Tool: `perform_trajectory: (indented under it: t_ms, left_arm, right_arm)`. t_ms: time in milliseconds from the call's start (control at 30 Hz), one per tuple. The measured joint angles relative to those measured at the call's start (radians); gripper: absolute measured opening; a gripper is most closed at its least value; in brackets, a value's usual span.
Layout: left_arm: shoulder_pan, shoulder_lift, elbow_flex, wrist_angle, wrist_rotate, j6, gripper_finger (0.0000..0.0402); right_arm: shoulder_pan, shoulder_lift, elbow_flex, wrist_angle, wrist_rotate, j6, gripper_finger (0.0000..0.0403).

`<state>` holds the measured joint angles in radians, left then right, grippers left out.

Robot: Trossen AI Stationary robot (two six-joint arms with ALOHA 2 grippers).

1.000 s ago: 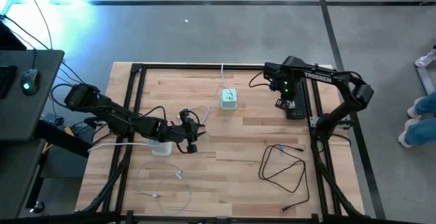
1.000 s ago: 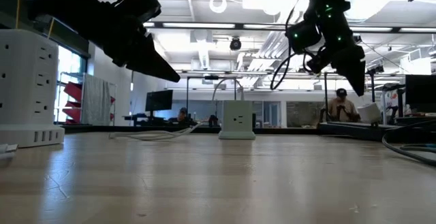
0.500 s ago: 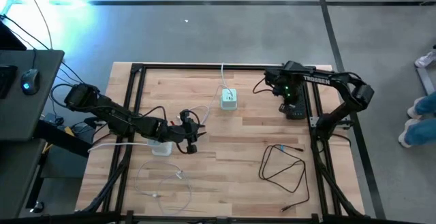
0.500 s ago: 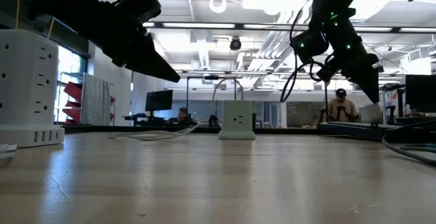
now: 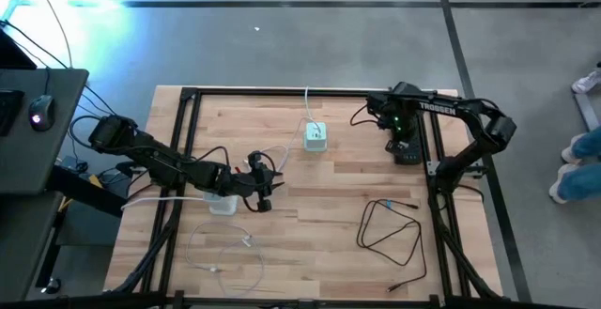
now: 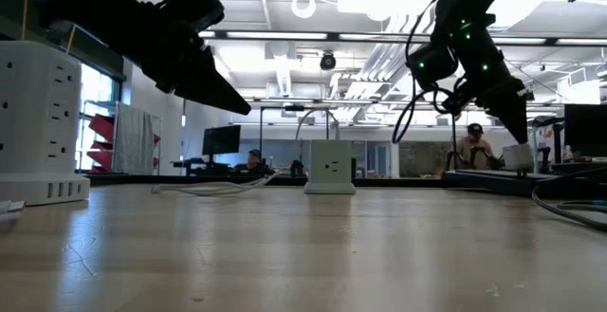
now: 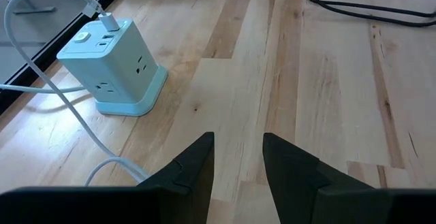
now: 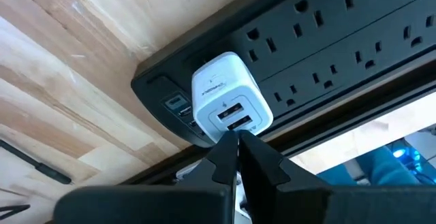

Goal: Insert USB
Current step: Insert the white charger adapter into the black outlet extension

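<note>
We've got the right gripper (image 8: 237, 146) pinched together, its tips right at the USB ports of the white charger (image 8: 230, 106) plugged into the black power strip (image 8: 327, 40). Farther off, the left gripper (image 7: 237, 157) hovers partly apart over the table (image 7: 327, 101), holding nothing, facing the cube outlet (image 7: 116, 64).

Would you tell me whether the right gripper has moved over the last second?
Yes. In the low view the right gripper has swung rightward, away from the white cube charger, which stayed put.
</note>
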<state>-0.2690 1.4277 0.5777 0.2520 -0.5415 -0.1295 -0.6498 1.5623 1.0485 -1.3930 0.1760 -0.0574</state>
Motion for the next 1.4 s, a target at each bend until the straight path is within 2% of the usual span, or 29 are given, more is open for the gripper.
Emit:
perform_trajectory:
  t_ms: [300, 867, 1167, 1400]
  left_arm:
    - [0.0, 0.0, 0.0, 0.0, 0.0, 0.0, 0.0103]
    - [0.0, 0.0, 0.0, 0.0, 0.0, -0.001, 0.0103]
    - [0.0, 0.0, 0.0, 0.0, 0.0, 0.0, 0.0103]
    - [0.0, 0.0, 0.0, 0.0, 0.0, -0.001, 0.0103]
  right_arm:
    - [-0.002, -0.003, -0.081, 0.006, 0.039, -0.002, 0.0]
    - [-0.002, 0.001, 0.004, 0.038, 0.05, -0.011, 0.0]
    - [-0.002, 0.001, 0.007, 0.027, -0.034, 0.003, 0.0]
    - [0.014, -0.002, -0.011, 0.057, -0.031, 0.009, 0.0]
